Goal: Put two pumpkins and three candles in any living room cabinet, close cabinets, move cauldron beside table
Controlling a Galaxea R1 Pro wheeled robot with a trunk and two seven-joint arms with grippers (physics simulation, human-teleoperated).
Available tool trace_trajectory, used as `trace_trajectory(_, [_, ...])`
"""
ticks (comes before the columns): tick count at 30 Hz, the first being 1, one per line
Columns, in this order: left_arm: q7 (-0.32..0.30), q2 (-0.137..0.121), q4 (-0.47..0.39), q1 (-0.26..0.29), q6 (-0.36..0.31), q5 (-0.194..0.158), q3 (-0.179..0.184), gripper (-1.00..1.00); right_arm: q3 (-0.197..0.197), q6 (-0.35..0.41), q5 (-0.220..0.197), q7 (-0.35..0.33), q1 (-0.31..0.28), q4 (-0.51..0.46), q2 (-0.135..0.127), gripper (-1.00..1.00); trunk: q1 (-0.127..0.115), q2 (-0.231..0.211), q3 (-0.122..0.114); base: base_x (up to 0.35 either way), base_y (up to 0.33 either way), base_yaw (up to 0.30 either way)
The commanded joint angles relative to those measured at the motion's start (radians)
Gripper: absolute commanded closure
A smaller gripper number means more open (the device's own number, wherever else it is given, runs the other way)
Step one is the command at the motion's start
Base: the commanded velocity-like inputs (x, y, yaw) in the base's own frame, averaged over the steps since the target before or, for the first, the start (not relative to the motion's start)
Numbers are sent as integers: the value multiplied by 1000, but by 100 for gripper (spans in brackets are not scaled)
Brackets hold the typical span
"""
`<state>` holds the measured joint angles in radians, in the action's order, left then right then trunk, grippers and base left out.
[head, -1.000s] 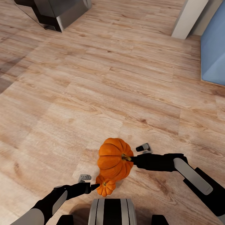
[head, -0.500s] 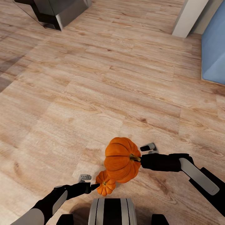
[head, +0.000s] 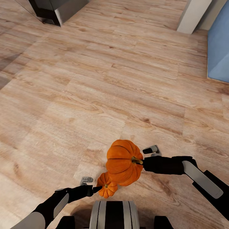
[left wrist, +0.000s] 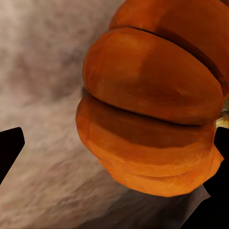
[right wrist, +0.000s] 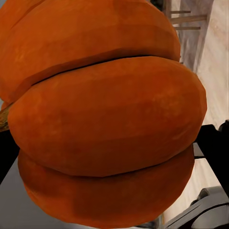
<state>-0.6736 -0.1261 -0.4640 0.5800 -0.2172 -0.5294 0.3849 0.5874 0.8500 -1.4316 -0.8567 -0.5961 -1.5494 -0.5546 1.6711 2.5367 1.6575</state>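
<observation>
The robot is carrying only one of the pumpkins above the wooden floor (head: 95,79), so this looks like the step of picking up the other. The right gripper (head: 141,162) holds the big-looking pumpkin (head: 122,162) by its stem side, up in the air in front of the robot's body. The left gripper (head: 97,190) is open around the other pumpkin (head: 107,188) on the floor, and the two pumpkins look like they touch or overlap from the head view. Only the right fingers are closed tight on their pumpkin. In each wrist view the pumpkin is so close that orange skin covers most of the picture, and the finger tips are just dark shapes at the edges. There is a blue thing (head: 219,47) at the side and a dark grey block (head: 54,9) far off, both cut off. The next move needs the robot to close the left gripper on the other pumpkin gently so nothing slips.
</observation>
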Motion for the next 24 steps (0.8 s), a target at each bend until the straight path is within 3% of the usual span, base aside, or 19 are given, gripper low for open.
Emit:
trace_trajectory(1, [17, -1, 1, 0, -4, 8, 6, -100, 2, 6, -9, 2, -1, 0, -1, 100, 0, 0, 1, 0, 0, 0])
trace_trajectory(24, [17, -1, -4, 0, -4, 7, 6, -100, 2, 6, -9, 3, -1, 0, -1, 100, 0, 0, 1, 30, -23, 0])
